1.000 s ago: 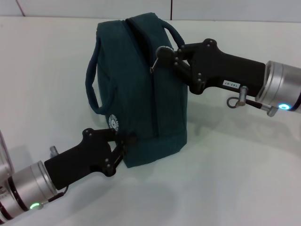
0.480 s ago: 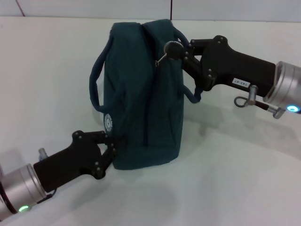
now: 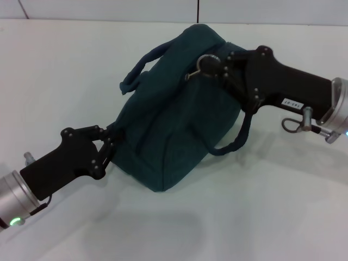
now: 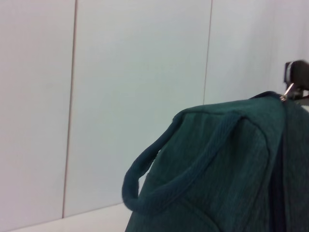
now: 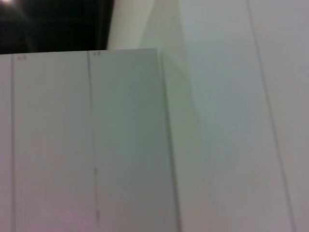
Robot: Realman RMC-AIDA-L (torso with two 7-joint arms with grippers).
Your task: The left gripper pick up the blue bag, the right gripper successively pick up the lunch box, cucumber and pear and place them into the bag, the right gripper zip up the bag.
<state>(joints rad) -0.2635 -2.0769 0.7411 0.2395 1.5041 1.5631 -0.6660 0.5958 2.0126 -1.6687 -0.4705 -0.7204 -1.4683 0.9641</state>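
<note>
While bag point(image 3: 174, 114) tips over since earlier | left gripper point(image 3: 109, 142) jaws pinching bag | right gripper point(image 3: 209, 65) jaws pinching zipper pull point(image 3: 191, 75)

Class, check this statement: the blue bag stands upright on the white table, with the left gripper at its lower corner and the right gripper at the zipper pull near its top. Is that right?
Not quite. The blue bag is not upright: in the head view it leans steeply. The rest holds: the left gripper is at its lower corner, the right gripper is at the zipper pull near its top, and it is on the white table.

White table point(image 3: 65, 81), pale panelled wall point(image 4: 140, 87) with thin seams.
</note>
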